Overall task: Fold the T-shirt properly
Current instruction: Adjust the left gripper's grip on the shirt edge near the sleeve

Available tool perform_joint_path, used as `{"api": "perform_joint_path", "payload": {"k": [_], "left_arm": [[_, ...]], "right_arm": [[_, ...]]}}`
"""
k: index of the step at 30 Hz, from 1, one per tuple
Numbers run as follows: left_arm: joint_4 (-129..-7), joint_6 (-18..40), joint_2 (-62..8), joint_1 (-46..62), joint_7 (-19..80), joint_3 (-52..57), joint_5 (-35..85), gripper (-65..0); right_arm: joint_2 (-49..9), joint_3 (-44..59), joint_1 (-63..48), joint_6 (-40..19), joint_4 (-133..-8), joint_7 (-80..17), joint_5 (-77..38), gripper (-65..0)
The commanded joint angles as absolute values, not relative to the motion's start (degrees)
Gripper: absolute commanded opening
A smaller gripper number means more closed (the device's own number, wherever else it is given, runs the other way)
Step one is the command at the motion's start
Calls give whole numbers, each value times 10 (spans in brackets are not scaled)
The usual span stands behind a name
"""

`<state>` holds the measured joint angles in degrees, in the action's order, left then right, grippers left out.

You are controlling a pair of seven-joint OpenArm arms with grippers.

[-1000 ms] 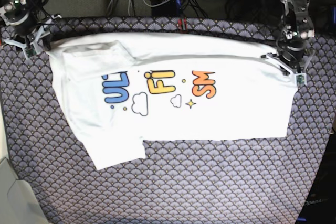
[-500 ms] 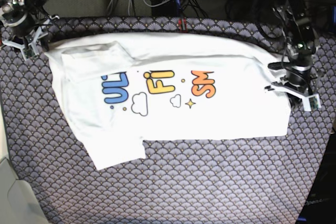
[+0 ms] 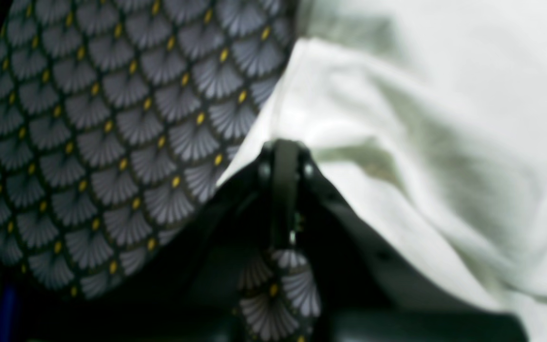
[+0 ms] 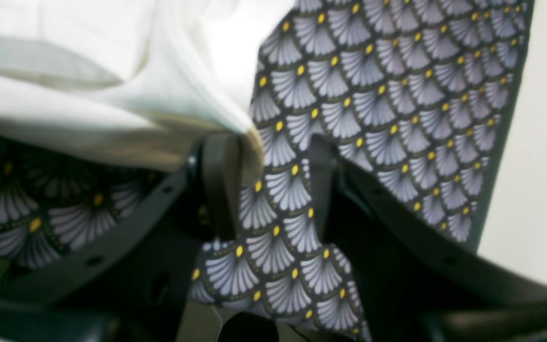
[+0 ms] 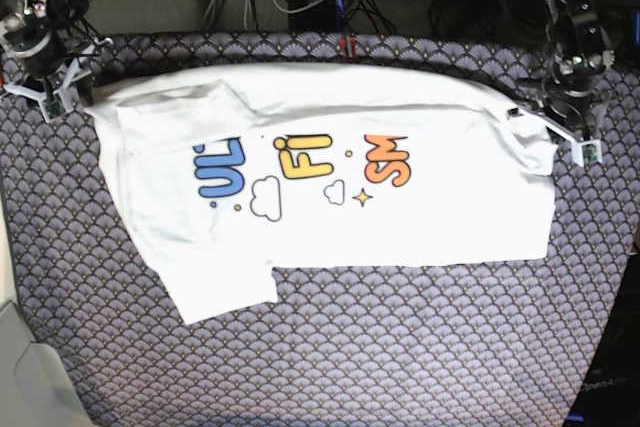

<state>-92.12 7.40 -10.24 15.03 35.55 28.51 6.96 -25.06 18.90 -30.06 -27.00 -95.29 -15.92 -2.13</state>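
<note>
Mid-fold, shirt point(image 5: 330, 177) spread flat on patterned cloth point(image 5: 400, 347), left gripper point(image 5: 562, 134) pressed together at shirt's edge, right gripper point(image 4: 266, 164) spread beside its far corner: next, probably opening left, then closing it again on the shirt.

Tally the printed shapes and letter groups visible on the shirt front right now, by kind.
On the T-shirt, base view:
Letter groups: 3 (blue, yellow, orange)
Clouds: 2 (large, small)
Four-point stars: 1
Total: 6
Small dots are too tiny to count.
</note>
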Motion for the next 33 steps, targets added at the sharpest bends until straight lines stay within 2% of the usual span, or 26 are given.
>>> {"api": "perform_joint_path", "payload": {"k": [1,13,16,21,23,26,33], "left_arm": [[-929,72,-109,150,346,288,70,-645],[-928,72,-109,147,349,288,69,-641],[-935,72,-109,151,349,289,69,-576],[-936,73,-116,151,349,289,73,-365],[-936,73,-116,152,346,289,73,-306],[-936,73,-116,152,346,289,73,-282],[-926,72,-115,149,346,289,73,-283]], "right_arm": [[-262,193,-299,-263,-960,-148,-24,-402],[-262,192,-299,-263,-953,-148,-24,-402],[-262,192,-299,-263,-945,-148,-24,-402],[-262,192,-299,-263,-945,-148,-24,-402],[-262,192,-299,-263,-945,-148,-24,-402],[-262,192,-299,-263,-945,-148,-24,-402],[-262,192,-299,-263,-945,-148,-24,-402]]}}
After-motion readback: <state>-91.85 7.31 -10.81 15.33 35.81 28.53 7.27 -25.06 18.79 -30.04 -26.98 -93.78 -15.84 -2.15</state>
